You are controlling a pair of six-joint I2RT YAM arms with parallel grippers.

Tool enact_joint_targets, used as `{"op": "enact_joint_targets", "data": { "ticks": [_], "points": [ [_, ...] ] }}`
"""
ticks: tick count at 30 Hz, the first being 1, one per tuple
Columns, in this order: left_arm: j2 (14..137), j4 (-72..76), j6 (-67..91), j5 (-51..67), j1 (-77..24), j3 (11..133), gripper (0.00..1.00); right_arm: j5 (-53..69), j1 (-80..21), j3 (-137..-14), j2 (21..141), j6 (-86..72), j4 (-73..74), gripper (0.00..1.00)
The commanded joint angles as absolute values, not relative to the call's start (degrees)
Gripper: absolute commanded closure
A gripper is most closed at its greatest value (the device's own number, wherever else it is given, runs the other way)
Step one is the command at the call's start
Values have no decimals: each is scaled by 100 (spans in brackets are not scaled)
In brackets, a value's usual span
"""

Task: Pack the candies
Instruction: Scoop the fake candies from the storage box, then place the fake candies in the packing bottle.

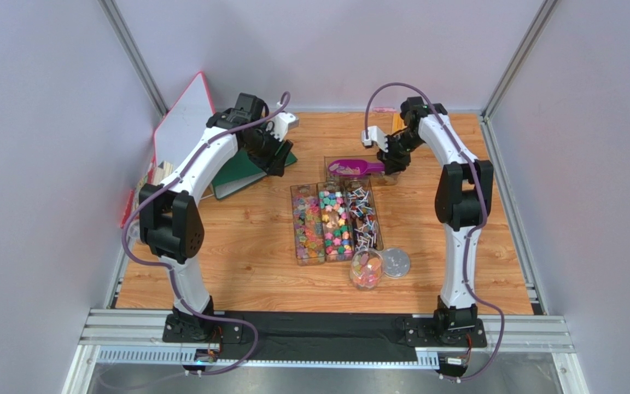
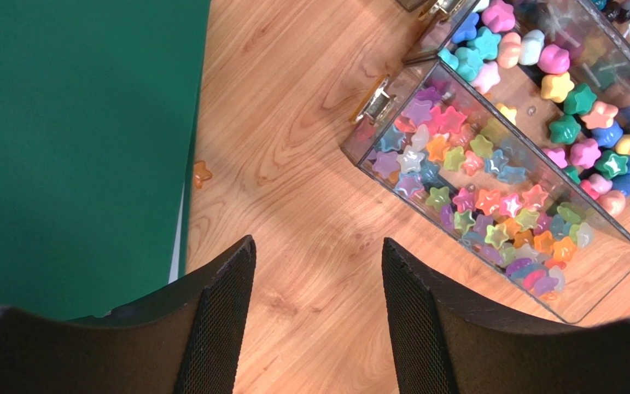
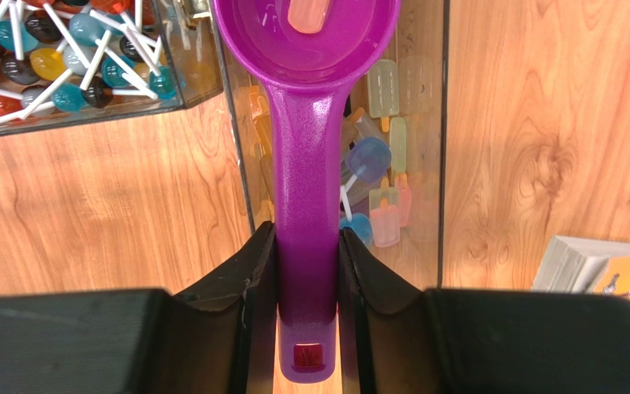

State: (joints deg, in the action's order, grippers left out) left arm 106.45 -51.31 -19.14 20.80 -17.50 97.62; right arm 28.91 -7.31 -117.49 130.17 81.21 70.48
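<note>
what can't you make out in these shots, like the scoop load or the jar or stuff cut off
The scoop: in the right wrist view the top edge cuts off its bowl. One candy shows; the rest are out of view. In the top view several show, too small to count.
The round jar: top view only, too small to judge how full.
The book: in the right wrist view, cut by the frame edge and the right gripper; title unreadable.

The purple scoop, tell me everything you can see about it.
The purple scoop looks like glossy, speckled plastic: a round bowl, a long flat handle with a small square mark near its end. The right gripper is shut on the handle. Several candies lie in the bowl, which hangs over a clear tray of sweets.
</note>
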Motion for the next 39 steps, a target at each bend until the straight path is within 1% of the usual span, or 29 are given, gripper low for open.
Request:
{"op": "enact_joint_targets", "data": {
  "ticks": [1, 8, 10, 13, 16, 18, 19, 20, 26, 29, 33, 39],
  "points": [
    [10740, -5238, -2188, 2048, -1696, 10151, 36, 3322, -589, -11549, 12305, 8138, 7242, 100],
    [10802, -5309, -2180, 2013, -1670, 10362, 36, 3603, -457, -11250, 11769, 8069, 7242, 100],
    [10767, -5309, -2092, 1882, -1670, 10423, 36, 3683, -431, -11058, 11462, 8086, 7260, 100],
    [10635, -5309, -1969, 1767, -1679, 10433, 33, 3709, -404, -10742, 10917, 8165, 7277, 100],
    [10363, -5300, -1942, 1863, -1722, 10293, 29, 3613, -396, -10179, 10304, 8261, 7348, 100],
    [10109, -5274, -1942, 2020, -1784, 10117, 23, 3499, -396, -9626, 9933, 8384, 7417, 100],
    [10029, -5265, -1951, 2082, -1802, 10047, 1, 3455, -396, -9459, 9584, 8411, 7444, 100],
    [9941, -5230, -1951, 2161, -1828, 9968, 0, 3393, -396, -9126, 9432, 8489, 7549, 100],
    [9396, -5168, -1881, 2452, -1881, 9379, 0, 2866, -404, -8351, 8221, 8964, 8260, 100],
    [9141, -5098, -1925, 2347, -1898, 9106, 0, 2506, -396, -7885, 7623, 9342, 8674, 100],
    [8790, -5010, -1977, 2136, -1907, 8869, 0, 2154, -404, -7427, 6937, 9571, 8850, 100],
    [8517, -4931, -1846, 1644, -1916, 8693, 0, 1856, -536, -6865, 6224, 9642, 9123, 100]
  ]
}}
